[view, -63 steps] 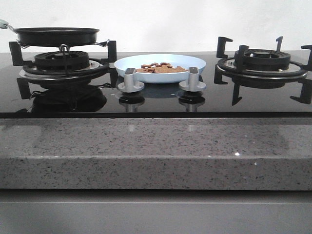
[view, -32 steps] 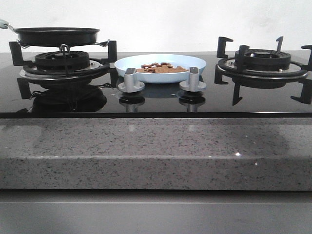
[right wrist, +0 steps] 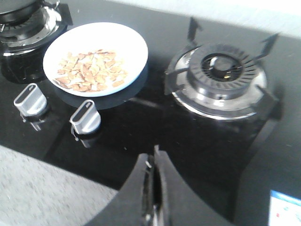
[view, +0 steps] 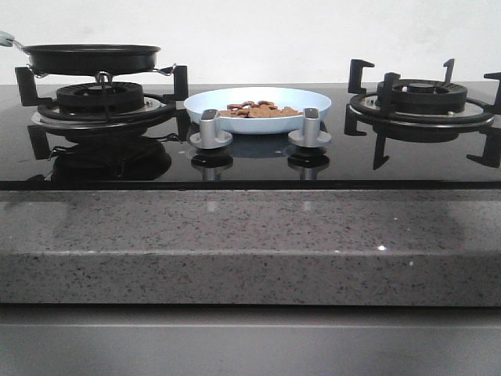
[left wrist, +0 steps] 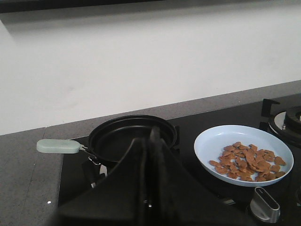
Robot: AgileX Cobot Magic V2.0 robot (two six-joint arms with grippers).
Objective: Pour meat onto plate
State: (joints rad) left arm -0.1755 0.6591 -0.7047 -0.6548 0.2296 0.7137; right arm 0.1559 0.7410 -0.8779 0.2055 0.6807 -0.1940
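The pale light-blue plate [view: 258,100] stands on the black glass hob between the two burners, with the meat [view: 258,110] lying in it as a heap of small orange-brown pieces. The left wrist view shows the plate [left wrist: 216,141] and the meat [left wrist: 249,162] off to one side of my left gripper [left wrist: 153,136], which is shut with nothing in it, above the hob near the black frying pan [left wrist: 127,136]. My right gripper [right wrist: 154,155] is shut and empty too, hanging over the hob's front part, apart from the plate [right wrist: 131,42] and meat [right wrist: 91,70]. Neither gripper appears in the front view.
The black frying pan [view: 90,56] with a pale handle [left wrist: 57,146] rests on the left burner [view: 102,98]. The right burner [view: 423,98] carries nothing. Two silver knobs [view: 210,129] [view: 310,128] stand just in front of the plate. A speckled grey stone counter edge [view: 250,243] runs along the front.
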